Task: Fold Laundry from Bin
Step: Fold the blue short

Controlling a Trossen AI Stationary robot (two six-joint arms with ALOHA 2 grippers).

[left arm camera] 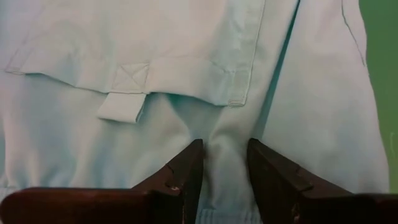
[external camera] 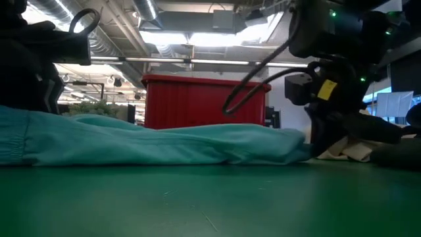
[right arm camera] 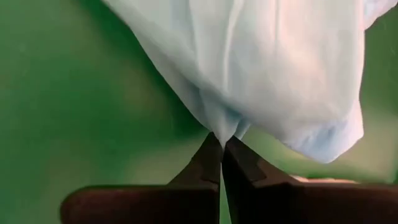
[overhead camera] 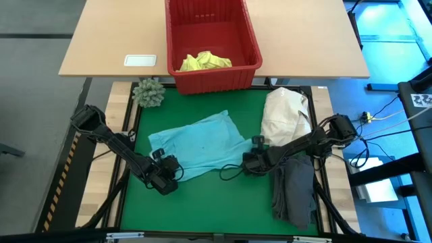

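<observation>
- Green mat (overhead camera: 202,202) on the table: work area, w/ red bin (overhead camera: 253,47) standing at its far edge on the wooden top.
- Turquoise garment (overhead camera: 199,145) lies spread mid-mat, rumpled, not yet folded – this is the piece in hand.
- Grey/dark garment (overhead camera: 295,192) sits in a loose heap at the mat's right side, cream bundle (overhead camera: 285,115) just beyond it; neither looks neatly folded.
- Yellow garment (overhead camera: 204,62) is in the bin, so at least one piece left to pull out.
- Right gripper (overhead camera: 251,162) at the turquoise piece's right edge; fingers (right arm camera: 205,165) pressed together, pinching a bit of its hem.
- Left gripper (overhead camera: 165,177) at the near-left corner of the same piece; fingers (left arm camera: 186,171) part-way apart w/ cloth between them, so a grip isn't certain.
- Judgement: early-to-mid task; first fold of turquoise about to start, rest to do.
- Spiky green ball (overhead camera: 148,92) by the mat's far-left corner, unused.
</observation>
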